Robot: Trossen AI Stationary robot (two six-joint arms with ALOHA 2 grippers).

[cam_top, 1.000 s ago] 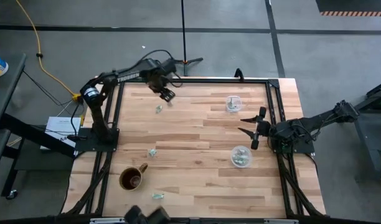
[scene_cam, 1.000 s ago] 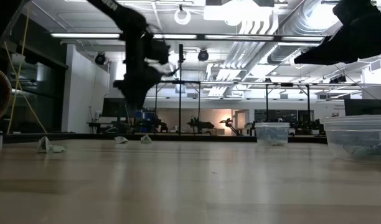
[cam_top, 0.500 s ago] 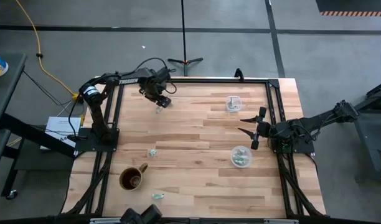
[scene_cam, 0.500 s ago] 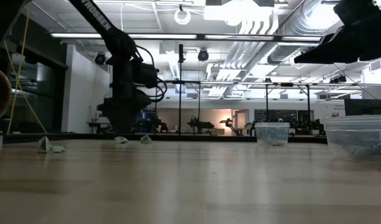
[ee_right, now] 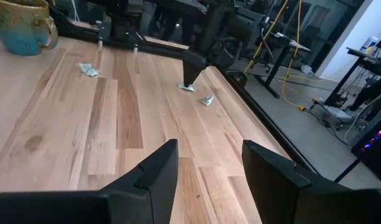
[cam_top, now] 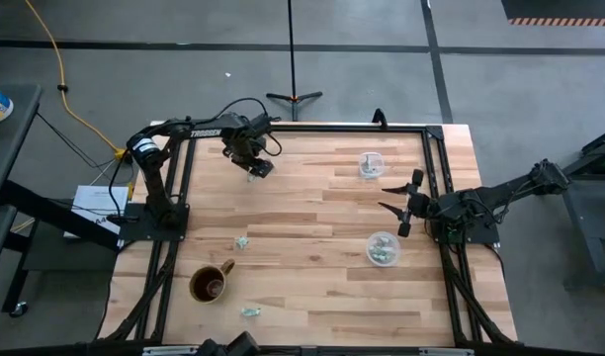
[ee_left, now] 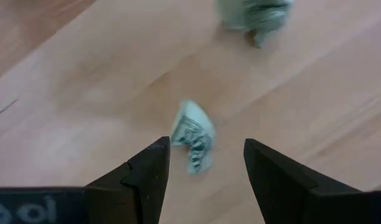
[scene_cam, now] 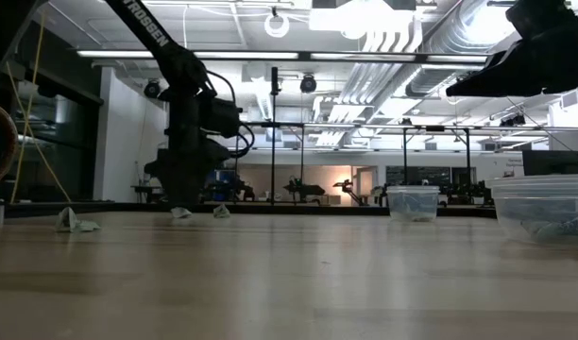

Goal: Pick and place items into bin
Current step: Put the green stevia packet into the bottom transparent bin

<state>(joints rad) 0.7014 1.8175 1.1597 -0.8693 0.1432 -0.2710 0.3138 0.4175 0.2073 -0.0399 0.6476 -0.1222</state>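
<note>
Pick-up in hand: left pincer (ee_left: 203, 165) spread, straddling a shiny bit (ee_left: 193, 137) near the tabletop's (cam_top: 312, 213) far edge — squeeze, lift next; right pincer (ee_right: 206, 168) spread, waiting.

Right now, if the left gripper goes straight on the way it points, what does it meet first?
Most likely the small crumpled green-silver bit lying between the open fingers of the left gripper, then the pale wooden table under it; depth is unclear.
</note>
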